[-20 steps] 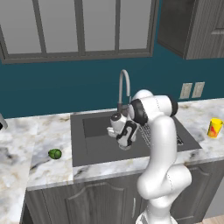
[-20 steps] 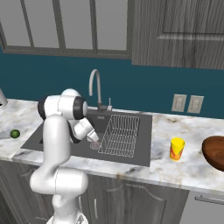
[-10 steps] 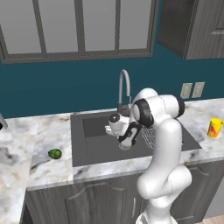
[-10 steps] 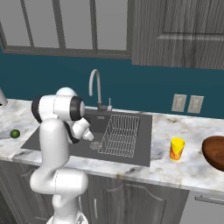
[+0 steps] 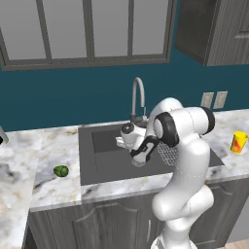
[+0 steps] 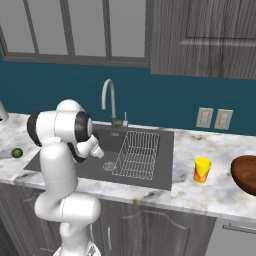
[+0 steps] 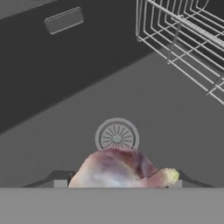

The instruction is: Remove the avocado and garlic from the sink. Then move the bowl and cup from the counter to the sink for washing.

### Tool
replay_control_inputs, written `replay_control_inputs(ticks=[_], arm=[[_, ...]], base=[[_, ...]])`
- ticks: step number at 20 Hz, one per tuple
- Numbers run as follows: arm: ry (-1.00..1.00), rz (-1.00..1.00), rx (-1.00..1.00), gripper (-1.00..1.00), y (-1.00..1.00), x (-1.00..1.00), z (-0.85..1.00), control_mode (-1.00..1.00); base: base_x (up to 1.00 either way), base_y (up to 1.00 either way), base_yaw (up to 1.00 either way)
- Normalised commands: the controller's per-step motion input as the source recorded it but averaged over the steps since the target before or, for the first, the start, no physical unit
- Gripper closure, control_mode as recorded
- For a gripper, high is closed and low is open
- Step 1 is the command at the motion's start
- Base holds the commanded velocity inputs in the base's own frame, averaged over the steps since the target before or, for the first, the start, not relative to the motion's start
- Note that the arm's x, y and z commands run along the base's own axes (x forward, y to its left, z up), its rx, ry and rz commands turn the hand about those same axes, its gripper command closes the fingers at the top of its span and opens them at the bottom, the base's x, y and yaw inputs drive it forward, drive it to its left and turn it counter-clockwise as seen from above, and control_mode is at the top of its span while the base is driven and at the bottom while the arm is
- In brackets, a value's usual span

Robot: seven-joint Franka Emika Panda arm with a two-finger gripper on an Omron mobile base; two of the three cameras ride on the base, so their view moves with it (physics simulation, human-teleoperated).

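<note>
Arm has swung leftward above the sink (image 5: 102, 160), carrying the garlic (image 7: 118, 168).
Hand (image 7: 117, 178) grips garlic; clear the sink's left rim, release beside the avocado (image 5: 61, 170) on the bench (image 5: 48, 185).

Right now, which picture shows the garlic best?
The hand view: the garlic sits big and close between the jaws, pinkish-white, above the sink's drain. In the two base views the hand is low over the sink and the arm blocks it, so I cannot make out the bulb there.
</note>
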Motion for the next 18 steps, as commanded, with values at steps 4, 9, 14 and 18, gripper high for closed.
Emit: replay_control_inputs(ticks=[4,9,14,18], arm=[[0.16,0.05,0.00,1.00,0.10,-0.07,0.48,-1.00],[0.19,0.10,0.00,1.00,0.10,-0.12,0.48,-1.00],[0.03,0.14,0.00,1.00,0.15,-0.11,0.49,-1.00],[0.00,0.12,0.00,1.00,0.22,-0.08,0.49,-1.00]], base=[[0.00,0.00,0.00],[0.00,0.00,0.00],[0.00,0.00,0.00],[0.00,0.00,0.00]])
